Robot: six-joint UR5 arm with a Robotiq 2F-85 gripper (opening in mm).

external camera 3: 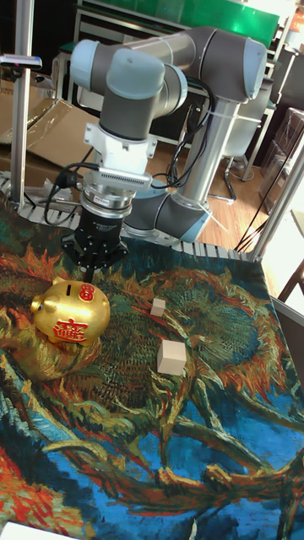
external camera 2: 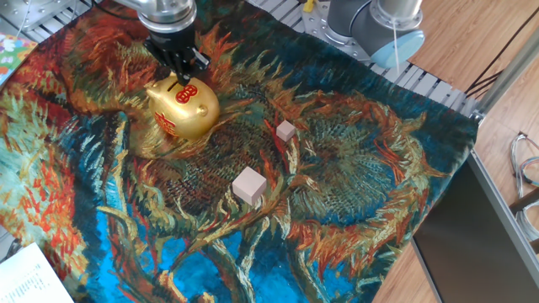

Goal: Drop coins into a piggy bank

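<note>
The shiny gold piggy bank (external camera 2: 181, 109) (external camera 3: 69, 316) stands on the painted cloth at the left, with red markings on its side and top and a dark slot on its back. My gripper (external camera 2: 179, 74) (external camera 3: 88, 272) hangs just above the bank's back and points straight down. Its dark fingers come together to a narrow tip, and I see nothing between them. No coins show in either view.
Two pale wooden cubes lie right of the bank: a small one (external camera 2: 285, 130) (external camera 3: 158, 307) and a larger one (external camera 2: 249, 185) (external camera 3: 172, 356). The sunflower-print cloth (external camera 2: 354, 194) covers the table. The arm's base (external camera 2: 370, 25) stands at the far edge. White paper (external camera 2: 29, 278) lies front left.
</note>
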